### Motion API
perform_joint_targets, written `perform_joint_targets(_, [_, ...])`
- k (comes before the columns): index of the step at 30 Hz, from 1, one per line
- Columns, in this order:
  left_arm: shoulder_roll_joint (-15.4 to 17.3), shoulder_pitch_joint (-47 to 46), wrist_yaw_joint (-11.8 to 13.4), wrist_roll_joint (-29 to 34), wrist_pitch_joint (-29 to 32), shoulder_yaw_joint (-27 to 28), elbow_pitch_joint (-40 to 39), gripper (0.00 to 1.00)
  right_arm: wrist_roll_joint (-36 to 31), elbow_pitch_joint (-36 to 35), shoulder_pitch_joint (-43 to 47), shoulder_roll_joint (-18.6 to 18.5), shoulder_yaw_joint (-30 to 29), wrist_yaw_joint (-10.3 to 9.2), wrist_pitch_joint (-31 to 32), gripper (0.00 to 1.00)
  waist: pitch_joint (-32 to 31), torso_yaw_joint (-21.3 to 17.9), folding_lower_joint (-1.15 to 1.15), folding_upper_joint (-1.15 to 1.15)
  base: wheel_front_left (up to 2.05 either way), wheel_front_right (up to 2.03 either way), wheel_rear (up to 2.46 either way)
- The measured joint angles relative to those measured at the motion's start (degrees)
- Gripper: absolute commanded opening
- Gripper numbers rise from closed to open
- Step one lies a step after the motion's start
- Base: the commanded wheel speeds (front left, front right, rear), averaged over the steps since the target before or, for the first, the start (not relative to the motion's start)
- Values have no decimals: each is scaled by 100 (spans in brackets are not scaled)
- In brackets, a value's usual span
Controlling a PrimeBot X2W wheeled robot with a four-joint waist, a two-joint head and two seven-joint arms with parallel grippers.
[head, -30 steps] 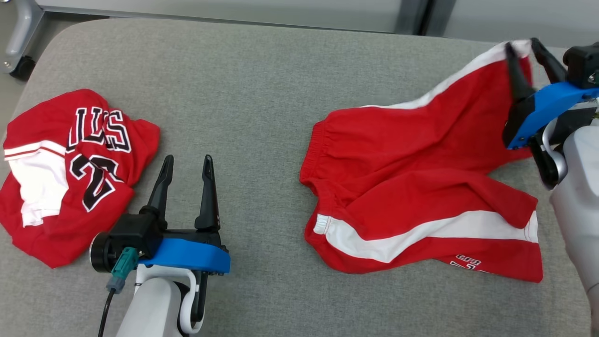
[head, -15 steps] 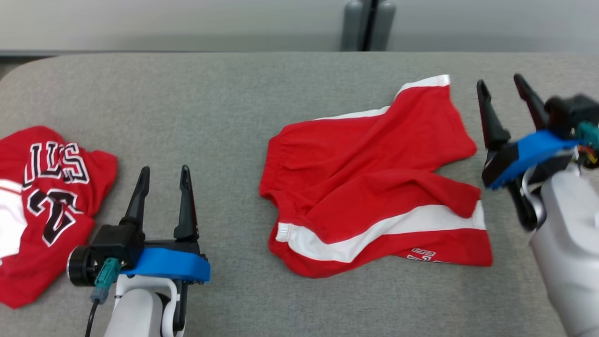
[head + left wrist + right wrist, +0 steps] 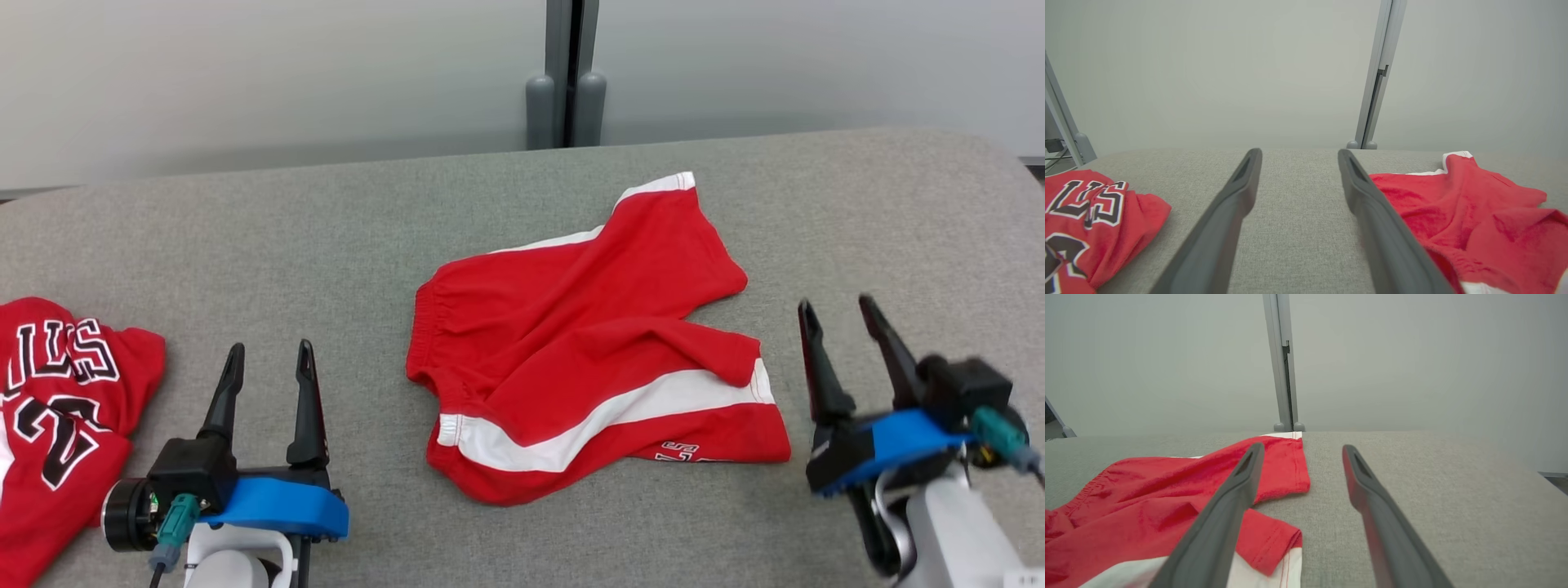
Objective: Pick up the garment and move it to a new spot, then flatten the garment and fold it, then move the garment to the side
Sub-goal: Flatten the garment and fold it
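The garment, a pair of red shorts (image 3: 571, 327) with white side stripes, lies rumpled in the middle of the grey padded table (image 3: 326, 229), one leg crossed over the other. My right gripper (image 3: 837, 306) stands open just to its right, apart from the cloth and holding nothing. In the right wrist view the shorts (image 3: 1147, 498) lie to the left of and under the left finger of that gripper (image 3: 1302, 446). My left gripper (image 3: 271, 358) is open and empty over bare table left of the shorts. In the left wrist view the shorts (image 3: 1453, 204) lie right of that gripper (image 3: 1298, 152).
A crumpled red jersey (image 3: 57, 408) with black and white lettering lies at the table's left end, also seen as the jersey (image 3: 1098, 212) in the left wrist view. Behind the table stand a pale wall and a grey post (image 3: 567, 73). The table's rounded right corner (image 3: 1004, 163) is at the far side.
My right gripper let go of the shorts' leg, opened wide and drew back to the near right. The leg now lies flat on the table. The head camera has shifted.
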Motion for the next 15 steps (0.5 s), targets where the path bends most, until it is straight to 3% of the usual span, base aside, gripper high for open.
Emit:
perform_joint_targets(8, [-15, 48, -54, 23, 0, -8, 32, 100, -277, -862, 1042, 356, -271, 0, 353, 100, -90, 11, 0, 0, 0, 0, 0])
perform_joint_targets(15, [-26, 50, -97, 64, 0, -32, 66, 100, -366, -1217, 1368, 488, -316, 0, 591, 100, -80, 37, 0, 0, 0, 0, 0])
